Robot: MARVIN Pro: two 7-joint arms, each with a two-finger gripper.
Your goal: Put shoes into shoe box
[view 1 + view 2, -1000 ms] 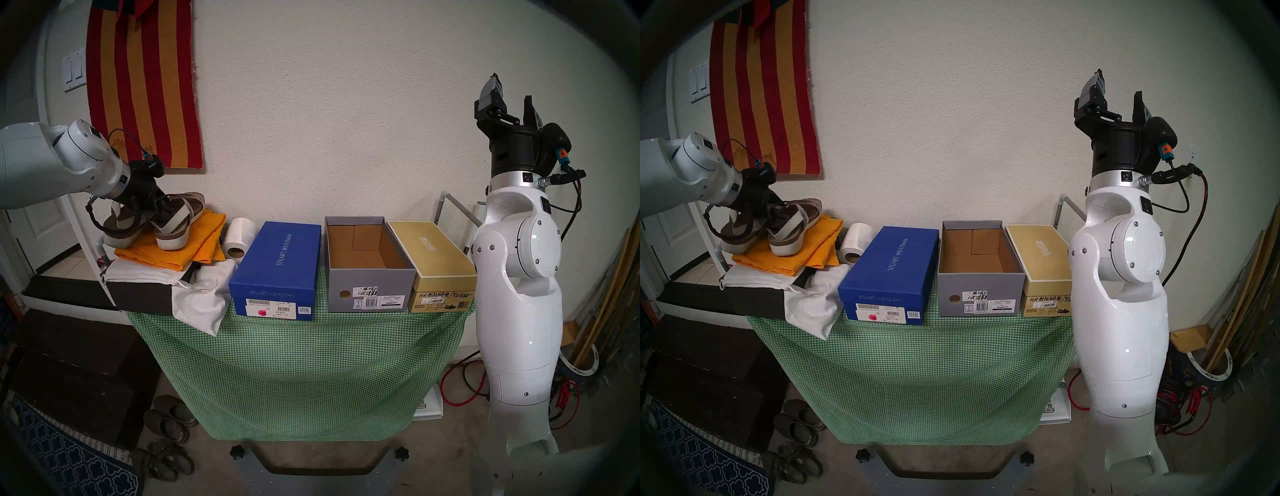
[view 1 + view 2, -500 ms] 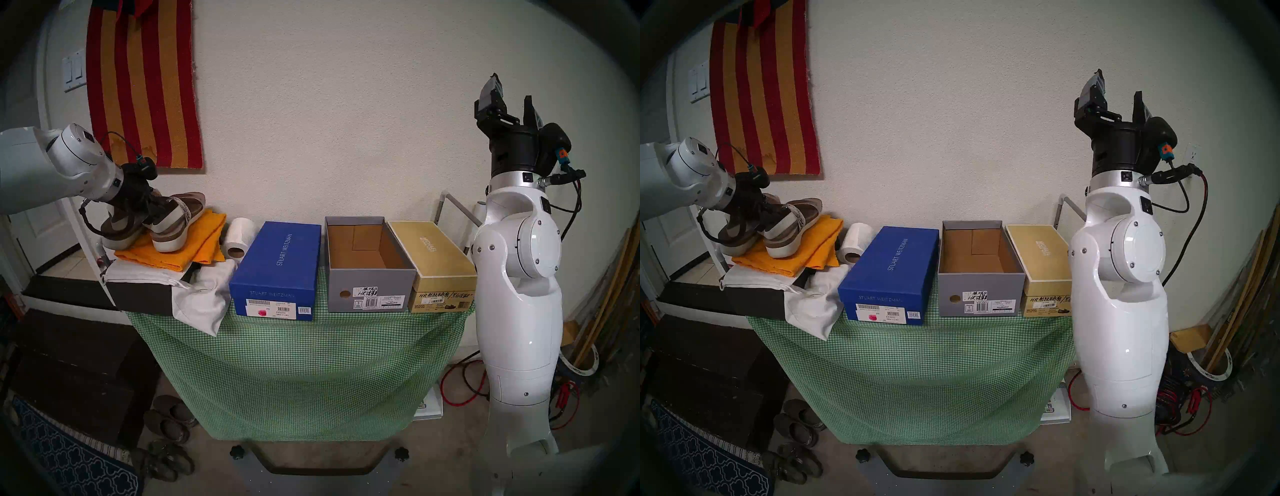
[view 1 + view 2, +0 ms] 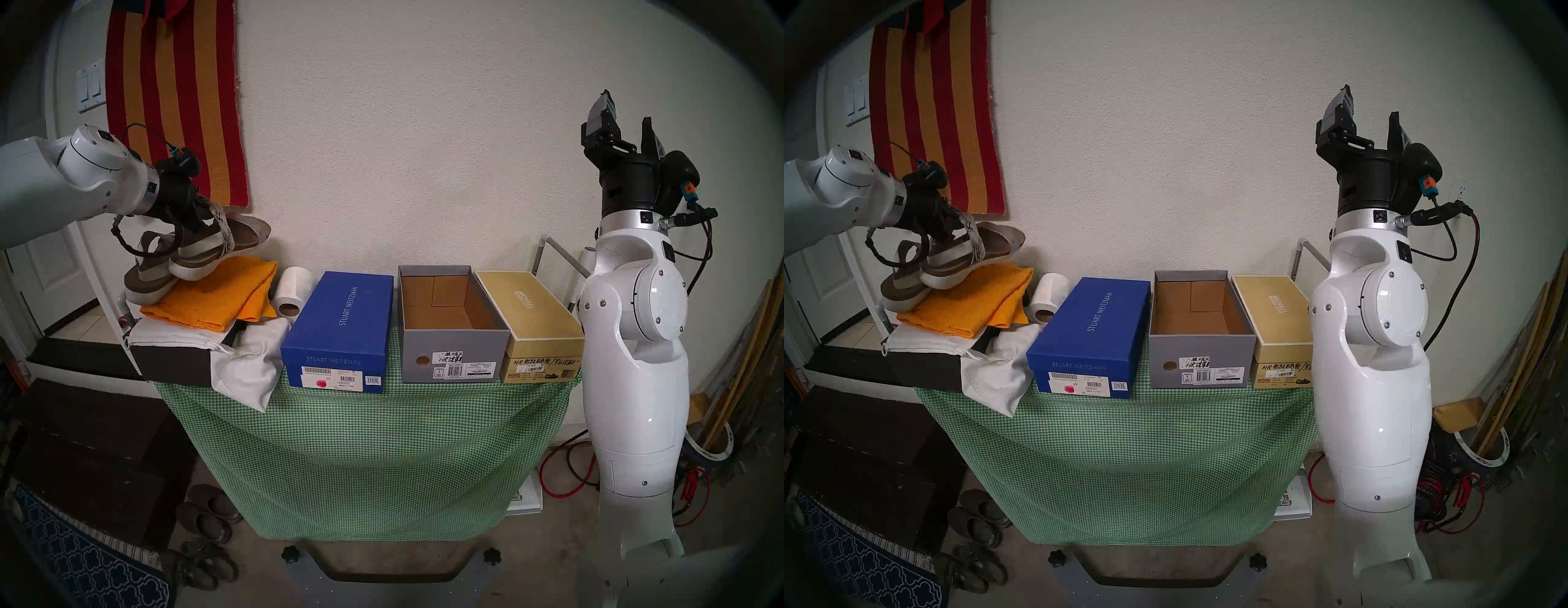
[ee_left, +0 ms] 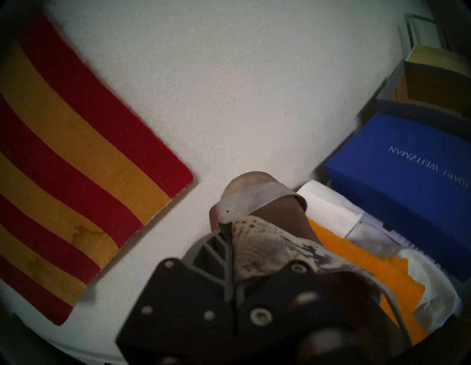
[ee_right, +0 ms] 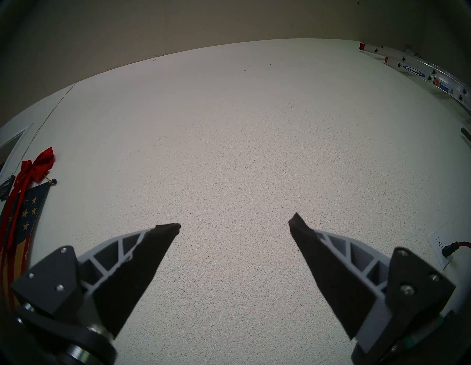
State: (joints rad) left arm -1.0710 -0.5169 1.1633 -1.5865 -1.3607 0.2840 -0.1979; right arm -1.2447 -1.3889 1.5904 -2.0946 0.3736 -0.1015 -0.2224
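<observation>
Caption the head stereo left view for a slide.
Left gripper lifts one sandal off the orange cloth; grey box stands open.

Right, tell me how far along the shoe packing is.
Done: nothing is packed; the grey shoe box sits open and empty. In hand: the left gripper is shut on the snakeskin strap of one sandal, which hangs clear of the orange cloth. The other sandal rests on that cloth. Left: carry both sandals to the box. The right gripper is open, idle.

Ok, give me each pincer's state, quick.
Left pincer: shut on one sandal, lifted off the orange cloth.
Right pincer: open, holding nothing, pointing up.
</observation>
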